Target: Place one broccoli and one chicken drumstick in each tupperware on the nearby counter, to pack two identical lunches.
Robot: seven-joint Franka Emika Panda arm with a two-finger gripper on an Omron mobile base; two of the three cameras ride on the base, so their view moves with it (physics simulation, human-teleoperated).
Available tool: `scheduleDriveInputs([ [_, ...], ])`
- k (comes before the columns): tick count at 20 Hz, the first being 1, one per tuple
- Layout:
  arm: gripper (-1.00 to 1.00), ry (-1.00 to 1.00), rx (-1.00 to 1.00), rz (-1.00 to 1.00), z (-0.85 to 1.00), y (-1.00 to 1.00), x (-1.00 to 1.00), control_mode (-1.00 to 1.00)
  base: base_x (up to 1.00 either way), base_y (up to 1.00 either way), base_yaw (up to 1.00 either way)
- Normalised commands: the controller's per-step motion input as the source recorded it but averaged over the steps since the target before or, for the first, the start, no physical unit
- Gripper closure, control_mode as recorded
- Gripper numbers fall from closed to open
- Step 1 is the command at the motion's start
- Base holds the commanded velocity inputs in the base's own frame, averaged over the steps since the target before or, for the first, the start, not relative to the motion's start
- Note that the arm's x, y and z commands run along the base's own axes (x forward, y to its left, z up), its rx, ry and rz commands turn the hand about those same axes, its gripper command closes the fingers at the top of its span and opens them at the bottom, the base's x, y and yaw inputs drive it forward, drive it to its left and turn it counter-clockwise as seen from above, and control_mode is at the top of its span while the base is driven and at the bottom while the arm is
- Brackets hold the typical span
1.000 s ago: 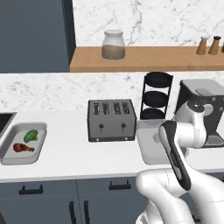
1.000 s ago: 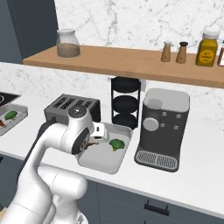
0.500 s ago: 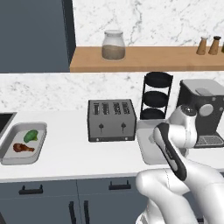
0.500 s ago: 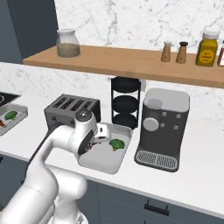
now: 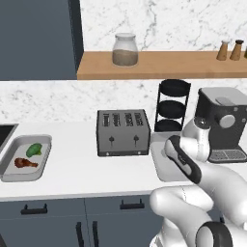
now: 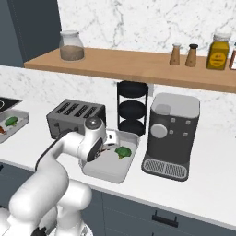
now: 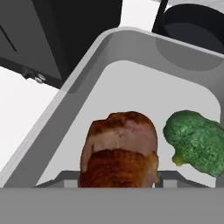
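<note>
My gripper (image 7: 119, 178) is shut on a reddish-brown chicken drumstick (image 7: 120, 151), held just above the floor of a light-grey tupperware (image 7: 76, 89). A green broccoli (image 7: 194, 140) lies in that same tupperware, close to the right of the drumstick. In the right base view the gripper (image 6: 107, 146) hangs over the left part of this tupperware (image 6: 103, 171), beside the broccoli (image 6: 122, 152). A second tupperware (image 5: 23, 176) sits far left on the counter (image 5: 96, 169) with a broccoli (image 5: 34, 149) and a chicken drumstick (image 5: 25, 163) inside.
A grey toaster (image 5: 123, 132) stands just left of the near tupperware. A black tiered rack (image 6: 132, 110) is behind it and a coffee machine (image 6: 170, 133) to its right. A wooden shelf (image 6: 138, 64) with a jar and shakers runs above.
The arm has folded lower and the hand has sunk a little toward the near tupperware, with the drumstick still in the fingers.
</note>
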Motion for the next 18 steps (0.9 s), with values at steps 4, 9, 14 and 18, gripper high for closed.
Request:
scheduleDriveInputs([
  [4,1.0,0.0,0.0,0.0,-0.21,-0.11,0.28,-1.0,0.0,0.0,0.0],
  [9,1.0,0.0,0.0,0.0,-0.18,-0.1,0.23,-1.0,0.0,0.0,0.0],
  [14,1.0,0.01,0.0,0.0,-0.22,-0.09,0.19,-1.0,0.0,0.0,0.0],
  [18,1.0,0.01,0.0,0.01,-0.26,0.0,0.14,-1.0,0.0,0.0,0.0],
])
